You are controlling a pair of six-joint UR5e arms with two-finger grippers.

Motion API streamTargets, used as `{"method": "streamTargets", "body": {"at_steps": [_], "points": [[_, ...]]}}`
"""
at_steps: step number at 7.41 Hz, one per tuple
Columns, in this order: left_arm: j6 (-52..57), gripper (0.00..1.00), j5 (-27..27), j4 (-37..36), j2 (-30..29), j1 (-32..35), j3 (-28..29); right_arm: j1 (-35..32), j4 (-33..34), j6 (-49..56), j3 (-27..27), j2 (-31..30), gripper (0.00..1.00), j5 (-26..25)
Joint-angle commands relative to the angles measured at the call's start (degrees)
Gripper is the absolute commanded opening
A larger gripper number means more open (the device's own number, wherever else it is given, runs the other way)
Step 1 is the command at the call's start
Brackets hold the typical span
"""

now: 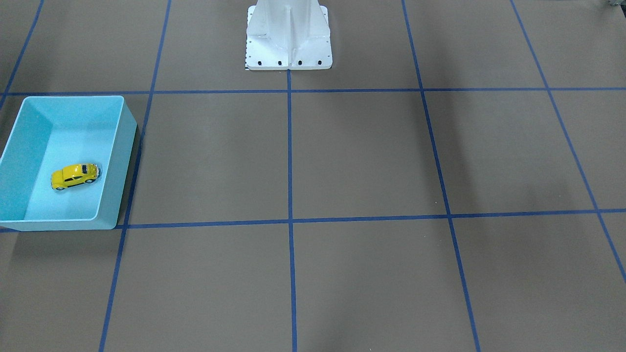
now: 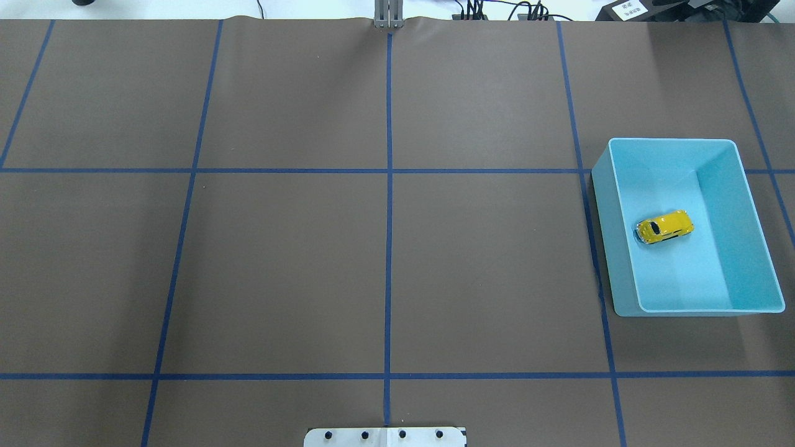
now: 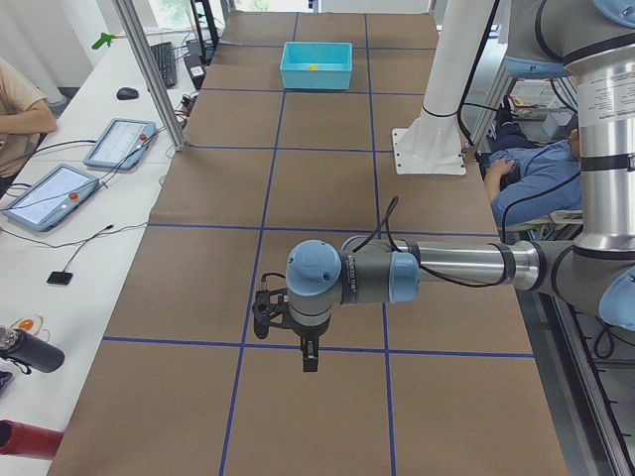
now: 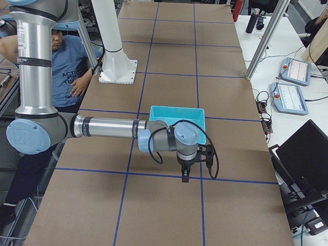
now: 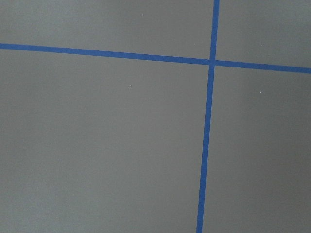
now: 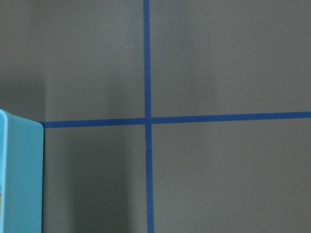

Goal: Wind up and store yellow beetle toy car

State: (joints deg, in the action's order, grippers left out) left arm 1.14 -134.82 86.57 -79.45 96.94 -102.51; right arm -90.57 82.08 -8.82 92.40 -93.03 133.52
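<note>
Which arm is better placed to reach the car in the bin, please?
Right: the yellow beetle toy car lies in the turquoise bin on that side, and the right wrist view shows the bin's corner.

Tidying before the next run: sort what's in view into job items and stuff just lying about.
Job: yellow beetle toy car; turquoise bin holding it.
Lying about: tablet; black bottle; computer mouse; laptop.

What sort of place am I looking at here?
Probably a robotics lab: a left arm and right arm mounted at a table gridded with blue tape, plus control tablets on a side bench.
</note>
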Motion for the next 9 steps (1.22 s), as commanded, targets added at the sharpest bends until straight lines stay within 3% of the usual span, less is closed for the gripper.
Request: {"method": "streamTargets", "body": {"at_steps": [1, 9], "points": [[0.0, 1.0, 0.0, 0.0, 0.0, 0.0, -0.06, 0.04, 0.19, -5.47, 1.03, 0.84, 1.0, 0.51], [0.0, 1.0, 0.0, 0.0, -0.09, 0.0, -0.06, 0.04, -0.17, -5.77, 1.03, -0.13, 1.0, 1.56]]}}
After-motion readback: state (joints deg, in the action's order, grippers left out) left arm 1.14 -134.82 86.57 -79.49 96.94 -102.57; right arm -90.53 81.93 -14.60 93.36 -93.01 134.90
